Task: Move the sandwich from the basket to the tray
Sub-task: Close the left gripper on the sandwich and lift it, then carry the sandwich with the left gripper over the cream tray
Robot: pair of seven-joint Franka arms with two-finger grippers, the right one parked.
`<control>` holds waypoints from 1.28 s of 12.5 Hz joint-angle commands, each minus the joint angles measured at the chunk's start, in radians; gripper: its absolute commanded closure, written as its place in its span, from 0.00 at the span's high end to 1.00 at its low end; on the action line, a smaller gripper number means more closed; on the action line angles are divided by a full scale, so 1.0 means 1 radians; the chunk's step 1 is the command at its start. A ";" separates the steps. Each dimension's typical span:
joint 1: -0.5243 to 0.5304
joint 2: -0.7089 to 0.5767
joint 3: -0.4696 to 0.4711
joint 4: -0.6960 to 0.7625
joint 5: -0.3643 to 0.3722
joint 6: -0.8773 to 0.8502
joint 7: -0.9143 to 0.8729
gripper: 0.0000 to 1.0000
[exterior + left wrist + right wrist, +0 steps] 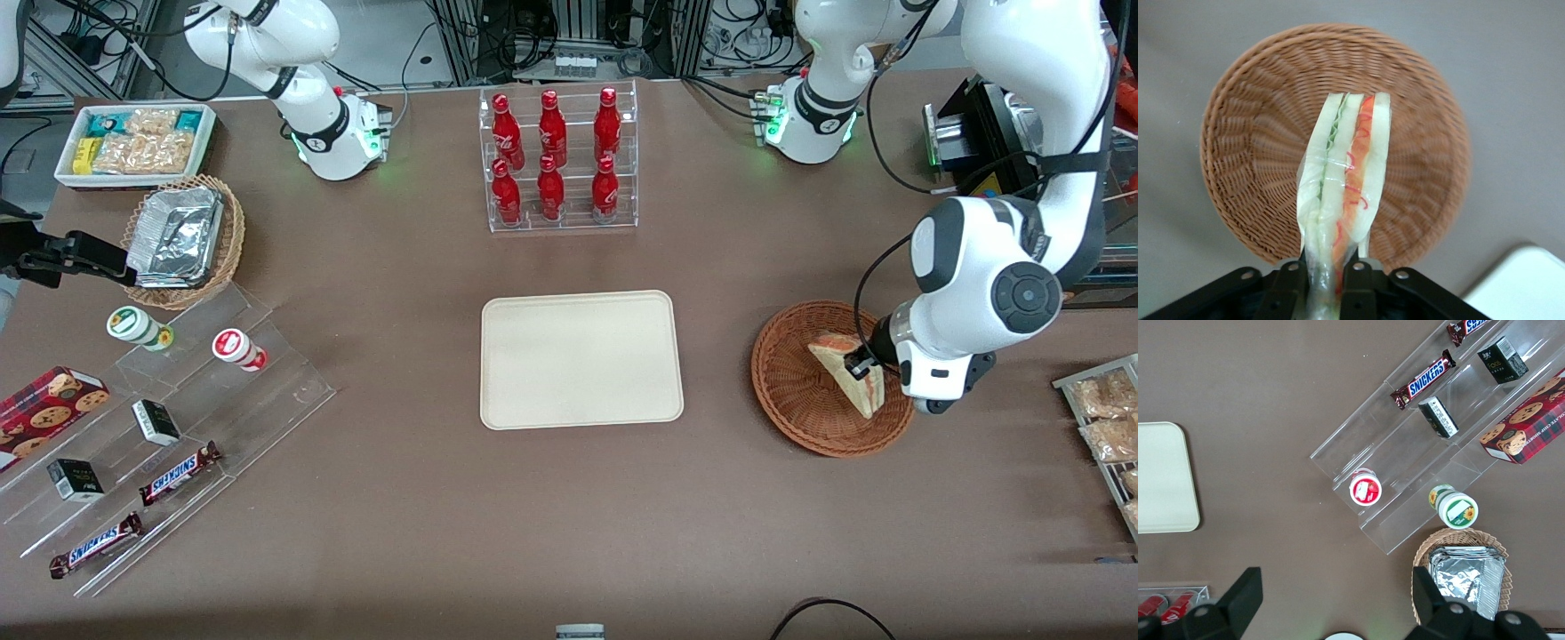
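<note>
White arm, black pincer [1330, 283]

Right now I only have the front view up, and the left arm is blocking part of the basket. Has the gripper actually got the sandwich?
Observer: Yes. In the left wrist view the gripper is shut on the sandwich, both fingers pinching its wrapped end.
Operator: Is it lifted, or resting in the basket?
Observer: The wrist view shows the sandwich edge-on over the middle of the basket; whether it touches the weave, I cannot tell.
Operator: Which way do the fillings face?
Observer: The cut edge faces the wrist camera, green layer on one side, red-orange on the other.
Operator: Is the tray near?
Observer: A corner of the tray shows beside the basket, apart from its rim.
</note>
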 commanded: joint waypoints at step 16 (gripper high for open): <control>-0.667 0.532 0.011 0.570 0.049 -0.026 -0.295 0.00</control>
